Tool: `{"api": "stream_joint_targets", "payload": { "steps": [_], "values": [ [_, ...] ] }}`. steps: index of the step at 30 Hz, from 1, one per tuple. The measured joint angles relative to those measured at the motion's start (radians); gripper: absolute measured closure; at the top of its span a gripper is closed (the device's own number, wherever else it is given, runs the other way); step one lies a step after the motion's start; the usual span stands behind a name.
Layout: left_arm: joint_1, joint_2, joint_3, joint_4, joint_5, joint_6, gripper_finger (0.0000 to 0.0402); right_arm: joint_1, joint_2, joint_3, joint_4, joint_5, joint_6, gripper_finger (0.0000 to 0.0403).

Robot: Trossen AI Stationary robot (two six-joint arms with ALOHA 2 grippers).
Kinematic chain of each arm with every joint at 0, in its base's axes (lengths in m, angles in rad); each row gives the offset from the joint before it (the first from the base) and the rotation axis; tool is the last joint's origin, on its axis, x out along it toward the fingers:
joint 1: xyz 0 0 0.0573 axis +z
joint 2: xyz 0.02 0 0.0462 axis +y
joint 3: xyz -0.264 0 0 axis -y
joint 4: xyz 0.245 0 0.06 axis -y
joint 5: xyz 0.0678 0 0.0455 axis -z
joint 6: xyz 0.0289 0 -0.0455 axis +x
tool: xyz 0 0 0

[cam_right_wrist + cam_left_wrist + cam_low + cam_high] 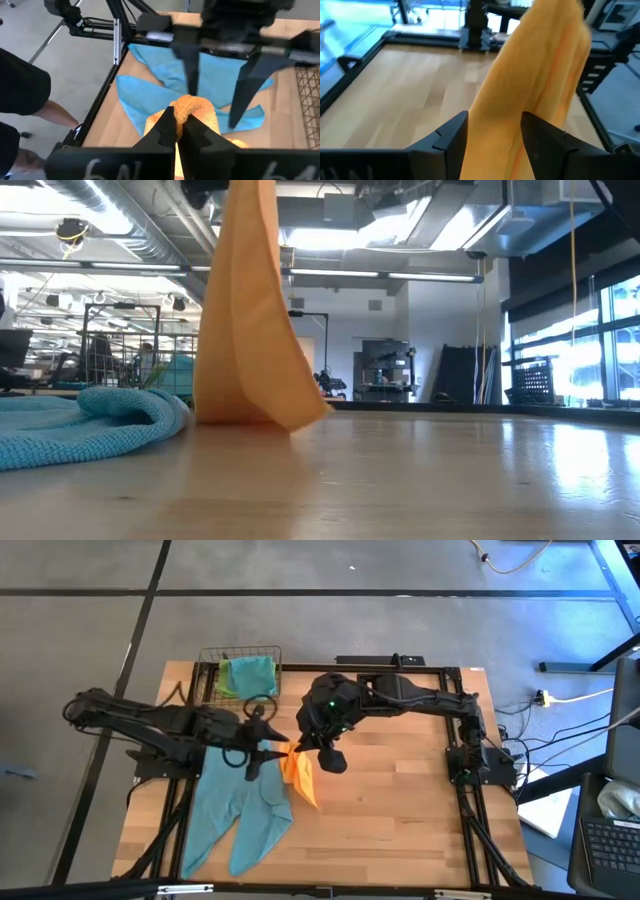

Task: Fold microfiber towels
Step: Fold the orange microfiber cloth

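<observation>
An orange microfiber towel (250, 310) hangs from my right gripper (176, 117), which is shut on it above the table's middle. My left gripper (492, 120) is open, with one finger on either side of the hanging orange towel (530, 75); whether the fingers touch it, I cannot tell. A teal towel (240, 810) lies spread and rumpled on the table's near left, below my left arm. My right gripper pinches a bunched part at the orange towel's top (192, 106) between its two fingers, coming slanting down from the table's right. Several layers are gathered there. The towel hangs below the fingers in a loose fold, and its lower end (262, 416) rests on the table.
A wire basket (262, 652) stands at the table's far left with a green towel (228, 680) and a teal towel (255, 672) in it. A person (25, 95) stands beside the table's near edge. Bare wood (400, 810) lies toward the right.
</observation>
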Motion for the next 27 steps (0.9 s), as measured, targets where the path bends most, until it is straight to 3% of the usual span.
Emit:
{"api": "stream_joint_targets", "payload": {
  "steps": [6, 20, 27],
  "values": [
    [-0.030, 0.059, 0.001, 0.068, -0.018, 0.005, 0.0227, 0.000, 0.000, 0.000, -0.004, 0.002, 0.014, 0.0396],
    [-0.034, 0.004, 0.004, 0.064, -0.054, -0.024, 0.0227, 0.000, 0.000, 0.000, -0.031, 0.007, 0.012, 0.0397],
    [-0.034, 0.003, 0.004, 0.121, -0.064, -0.075, 0.0228, -0.003, 0.000, 0.000, -0.046, 0.104, 0.042, 0.0397]
  ]
}}
